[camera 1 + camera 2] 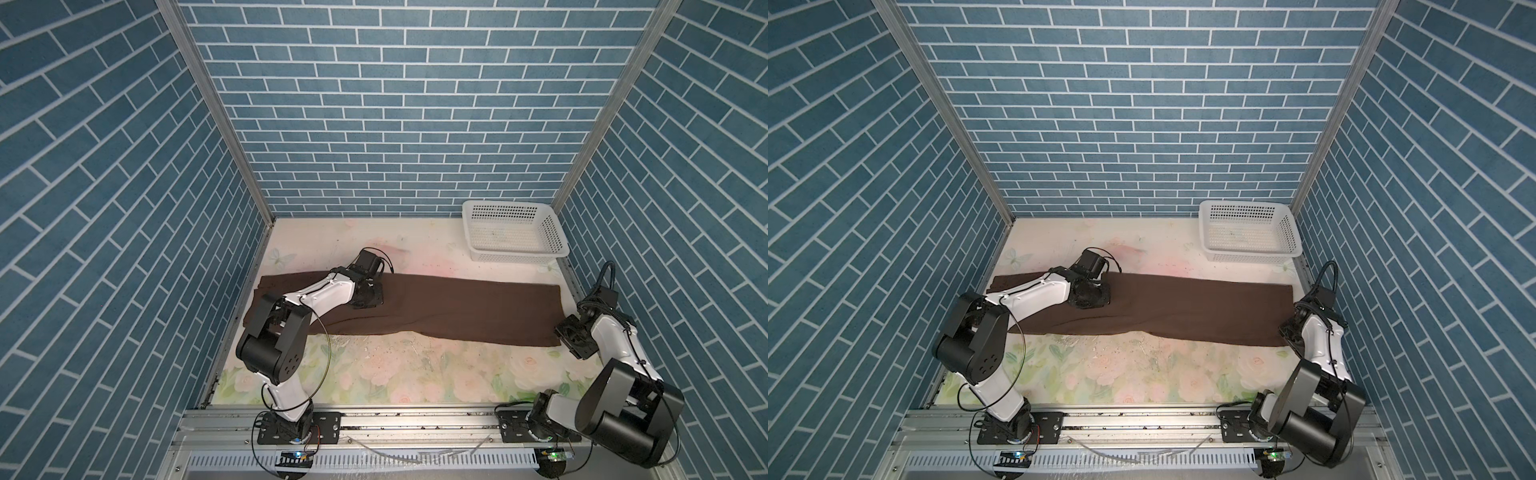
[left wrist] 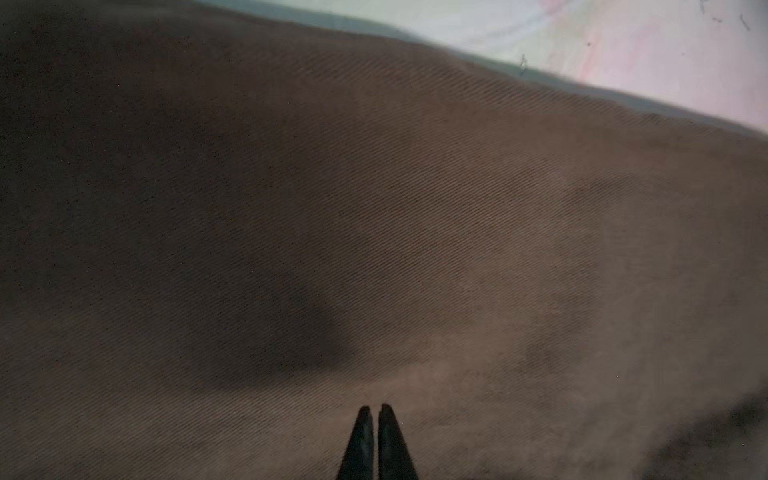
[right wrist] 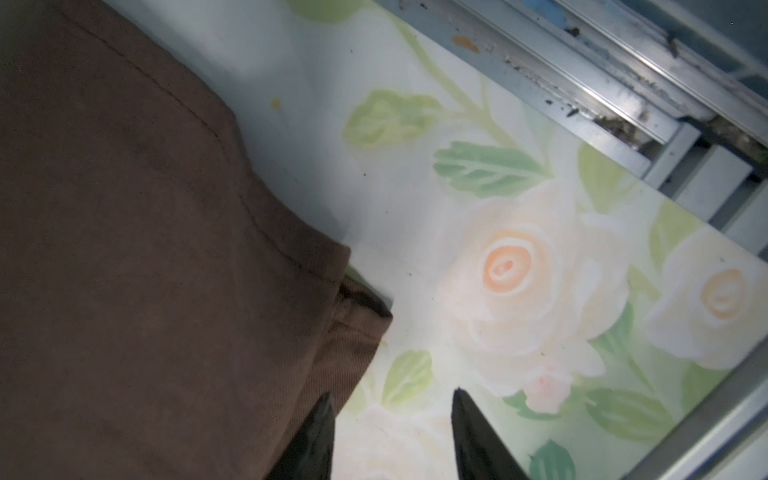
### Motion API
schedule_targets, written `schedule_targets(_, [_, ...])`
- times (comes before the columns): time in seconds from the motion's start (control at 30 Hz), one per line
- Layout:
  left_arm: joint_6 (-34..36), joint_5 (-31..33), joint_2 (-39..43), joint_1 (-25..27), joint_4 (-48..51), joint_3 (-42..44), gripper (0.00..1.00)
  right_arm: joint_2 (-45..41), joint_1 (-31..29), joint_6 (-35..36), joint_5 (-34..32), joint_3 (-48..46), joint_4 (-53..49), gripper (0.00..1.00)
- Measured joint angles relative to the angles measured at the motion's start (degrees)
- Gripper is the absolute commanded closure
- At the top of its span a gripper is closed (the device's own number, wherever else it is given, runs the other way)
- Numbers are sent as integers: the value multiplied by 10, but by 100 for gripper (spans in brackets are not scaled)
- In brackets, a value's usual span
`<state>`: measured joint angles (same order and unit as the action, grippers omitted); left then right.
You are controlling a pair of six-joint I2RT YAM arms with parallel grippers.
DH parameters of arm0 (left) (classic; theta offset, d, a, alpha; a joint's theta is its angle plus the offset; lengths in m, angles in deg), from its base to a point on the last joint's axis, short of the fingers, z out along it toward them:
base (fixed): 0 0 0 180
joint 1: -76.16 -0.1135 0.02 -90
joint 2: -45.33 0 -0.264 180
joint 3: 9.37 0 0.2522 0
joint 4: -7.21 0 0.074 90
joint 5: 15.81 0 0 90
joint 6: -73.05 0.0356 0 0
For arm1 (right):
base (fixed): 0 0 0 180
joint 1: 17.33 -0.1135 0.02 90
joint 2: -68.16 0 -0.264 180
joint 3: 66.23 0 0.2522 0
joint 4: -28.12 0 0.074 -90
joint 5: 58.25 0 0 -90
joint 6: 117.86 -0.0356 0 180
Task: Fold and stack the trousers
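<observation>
The dark brown trousers (image 1: 449, 309) (image 1: 1187, 307) lie flat, stretched nearly the whole width of the table in both top views. My left gripper (image 1: 368, 297) (image 1: 1090, 297) rests on their left half, about midway between the far and near edges. In the left wrist view its fingertips (image 2: 374, 409) are shut, touching the brown fabric (image 2: 374, 228) with no fold pinched between them. My right gripper (image 1: 571, 336) (image 1: 1291, 332) is at the trousers' right end. In the right wrist view it (image 3: 392, 397) stands open beside the hemmed corner (image 3: 357, 316), with only the tabletop between its fingers.
A white perforated basket (image 1: 515, 251) (image 1: 1254, 251) stands empty at the back right corner. The floral tabletop (image 1: 395, 374) (image 3: 519, 291) shows in front of the trousers. Blue brick walls enclose three sides, and a metal rail (image 1: 415, 419) runs along the front.
</observation>
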<state>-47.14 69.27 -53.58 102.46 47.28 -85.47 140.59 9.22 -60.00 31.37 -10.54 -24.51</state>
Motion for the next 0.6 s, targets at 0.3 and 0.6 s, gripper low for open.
schedule_targets(0.3, [-5,-14,9,-2,-19,17,91,100,0,4,20,15,65,88])
schedule_targets(0.6, [-21,-37,5,-2,-46,34,92,112,0,21,18,77,31,100])
